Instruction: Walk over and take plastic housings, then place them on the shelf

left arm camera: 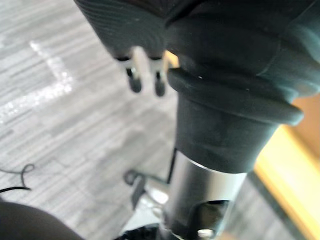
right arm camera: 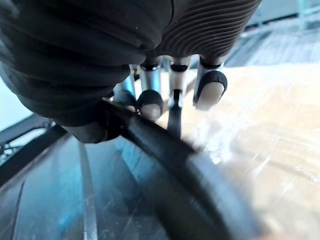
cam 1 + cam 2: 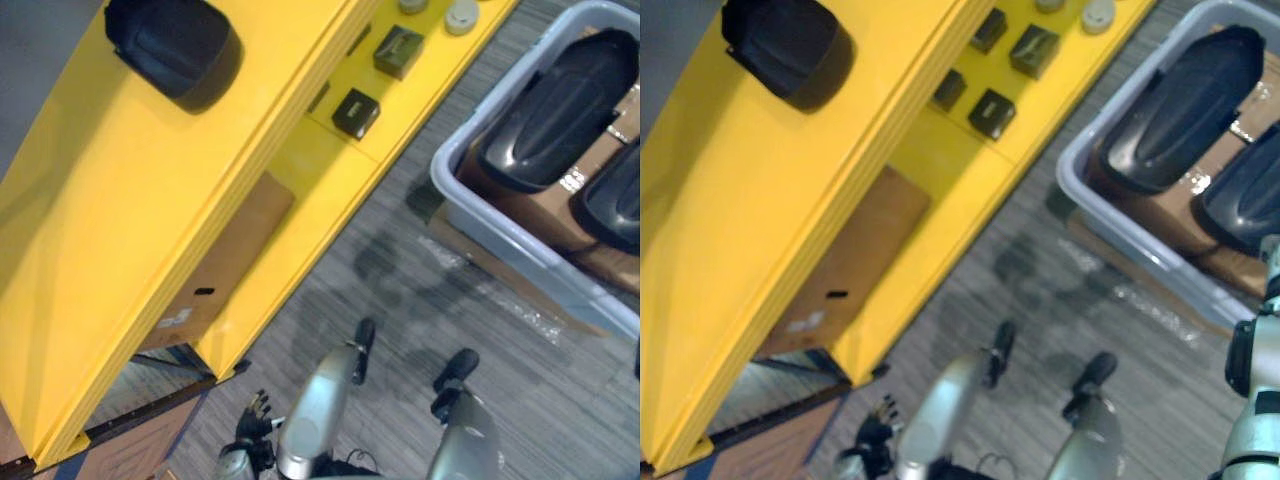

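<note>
Right hand [image 2: 150, 97] is curling over the rim of a black housing [image 2: 190, 170] in the grey bin [image 3: 480, 215]; another housing [image 3: 175, 45] is lying atop the yellow shelf [image 3: 100, 250]; left hand [image 1: 159, 82] is hanging relaxed

Three black plastic housings in sight: one housing [image 3: 170, 45] atop the yellow shelf [image 3: 120, 230], a second housing [image 3: 555, 105] and a third housing [image 3: 612, 200] inside the single grey bin [image 3: 500, 225]. Four small dark boxes [image 3: 993, 112] [image 3: 1034, 50] [image 3: 948, 90] [image 3: 988, 30] on a lower board. Two round grey discs [image 3: 1100, 14] [image 3: 1048, 4] beyond. One cardboard box [image 3: 225, 260] underneath.
</note>
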Tool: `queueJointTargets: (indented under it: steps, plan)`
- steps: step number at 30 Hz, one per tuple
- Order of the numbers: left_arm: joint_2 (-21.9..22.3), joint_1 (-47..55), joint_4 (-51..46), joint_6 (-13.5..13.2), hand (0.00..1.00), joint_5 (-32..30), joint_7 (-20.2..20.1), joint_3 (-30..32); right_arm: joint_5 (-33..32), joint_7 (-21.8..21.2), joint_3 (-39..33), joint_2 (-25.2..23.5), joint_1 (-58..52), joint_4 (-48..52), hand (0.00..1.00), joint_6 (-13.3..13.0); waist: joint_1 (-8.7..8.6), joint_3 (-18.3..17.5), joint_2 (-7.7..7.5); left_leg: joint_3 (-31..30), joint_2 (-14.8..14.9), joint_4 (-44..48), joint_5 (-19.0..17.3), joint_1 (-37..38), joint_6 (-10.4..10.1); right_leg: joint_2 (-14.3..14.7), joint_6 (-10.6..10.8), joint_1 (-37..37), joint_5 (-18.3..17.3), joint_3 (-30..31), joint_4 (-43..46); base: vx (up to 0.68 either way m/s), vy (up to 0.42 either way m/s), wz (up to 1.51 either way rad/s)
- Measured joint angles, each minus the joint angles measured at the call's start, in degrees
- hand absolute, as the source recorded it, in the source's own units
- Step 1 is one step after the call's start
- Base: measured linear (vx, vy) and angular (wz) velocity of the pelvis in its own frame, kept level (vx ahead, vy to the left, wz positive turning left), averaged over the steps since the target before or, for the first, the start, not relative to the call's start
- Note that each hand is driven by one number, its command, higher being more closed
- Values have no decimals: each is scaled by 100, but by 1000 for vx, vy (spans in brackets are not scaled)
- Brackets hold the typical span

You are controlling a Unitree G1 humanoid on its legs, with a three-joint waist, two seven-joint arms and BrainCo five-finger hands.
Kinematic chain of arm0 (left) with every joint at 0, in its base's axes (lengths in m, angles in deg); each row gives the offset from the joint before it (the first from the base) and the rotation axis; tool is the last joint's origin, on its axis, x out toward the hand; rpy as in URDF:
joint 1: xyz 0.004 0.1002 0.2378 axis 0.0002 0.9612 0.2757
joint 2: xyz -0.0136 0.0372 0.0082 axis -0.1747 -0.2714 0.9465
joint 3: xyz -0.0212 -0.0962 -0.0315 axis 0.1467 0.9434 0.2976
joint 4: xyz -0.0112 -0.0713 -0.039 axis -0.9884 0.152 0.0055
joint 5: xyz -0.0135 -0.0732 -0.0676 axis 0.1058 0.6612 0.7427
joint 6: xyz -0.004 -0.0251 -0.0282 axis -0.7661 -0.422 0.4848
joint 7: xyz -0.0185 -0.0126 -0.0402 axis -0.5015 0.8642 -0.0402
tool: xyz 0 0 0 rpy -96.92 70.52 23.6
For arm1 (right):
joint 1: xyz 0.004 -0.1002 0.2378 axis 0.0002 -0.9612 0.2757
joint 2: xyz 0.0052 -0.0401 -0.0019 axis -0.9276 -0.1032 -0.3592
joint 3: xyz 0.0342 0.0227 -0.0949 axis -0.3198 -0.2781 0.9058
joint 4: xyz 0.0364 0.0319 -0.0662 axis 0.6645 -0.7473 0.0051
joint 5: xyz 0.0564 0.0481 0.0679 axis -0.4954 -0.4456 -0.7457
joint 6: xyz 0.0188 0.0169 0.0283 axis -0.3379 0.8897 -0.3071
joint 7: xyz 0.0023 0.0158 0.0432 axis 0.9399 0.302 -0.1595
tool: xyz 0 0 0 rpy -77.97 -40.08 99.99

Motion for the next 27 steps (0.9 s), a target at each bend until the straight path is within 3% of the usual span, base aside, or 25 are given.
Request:
queueJointTargets:
  steps: [4, 7, 11, 13, 15, 16, 19, 25, 27]
  plan:
    - [-171, 261, -616, 182, 0, 33, 146, 93, 190, -8, 34, -223, -113, 278, 100, -181, -170, 218, -314, 70, 152, -7, -44, 217, -62, 171, -33, 229, 71, 74, -136, 25, -39, -18]
    - [-324, 451, -1114, 431, 0, 22, 353, 179, 413, 33, 92, -260, -309, 1125, 100, -228, -280, 345, -506, 150, 281, -34, -97, 436, -125, 298, -74, 407, 75, 150, -220, 5, -53, -19]
    - [-393, 752, -1761, 936, 0, 25, 620, 380, 804, 59, 161, -331, -776, 2142, 100, -298, -375, 369, -718, 299, 356, -304, -63, 806, -178, 375, -110, 605, 88, 273, -339, 19, -48, -17]
    - [-550, 1011, -2208, 1269, 0, 29, 781, 461, 1054, 130, 130, -540, -1221, 2859, 100, -344, -514, 376, -906, 344, 393, -490, -22, 1054, -238, 441, -140, 797, 111, 299, -476, 47, -54, -15]
    - [-699, 1119, -2454, 1438, 0, 21, 826, 471, 1131, 170, 54, -683, -1516, 3200, 100, -362, -532, 360, -1044, 386, 418, -601, 1, 1171, -275, 468, -145, 848, 114, 323, -496, 53, -49, -10]
    - [-880, 1180, -2671, 1710, 0, 14, 847, 471, 1299, 264, -102, -873, -1901, 3572, 100, -364, -564, 337, -1156, 404, 447, -664, 13, 1299, -291, 503, -146, 950, 114, 324, -530, 56, -40, -7]
    - [-1069, 1191, -2771, 2017, 0, -13, 852, 449, 1482, 384, -247, -1203, -2307, 4072, 100, -376, -677, 281, -1262, 468, 447, -762, 16, 1492, -296, 512, -146, 1089, 113, 372, -588, 28, -2, -9]
    - [-1285, 1140, -2865, 2410, 0, -89, 850, 370, 1756, 559, -584, -1725, -3028, 4458, 100, -599, -711, 186, -1357, 576, 459, -893, 25, 1792, -308, 559, -151, 1335, 157, 456, -788, -2, 8, -9]
    - [-1373, 1140, -2843, 2582, 0, -457, 850, 281, 1979, 725, -614, -1982, -3356, 4807, 100, -802, -737, -114, -1414, 693, 485, -990, 23, 1798, -312, 623, -145, 1343, 246, 545, -1024, 3, 6, -24]
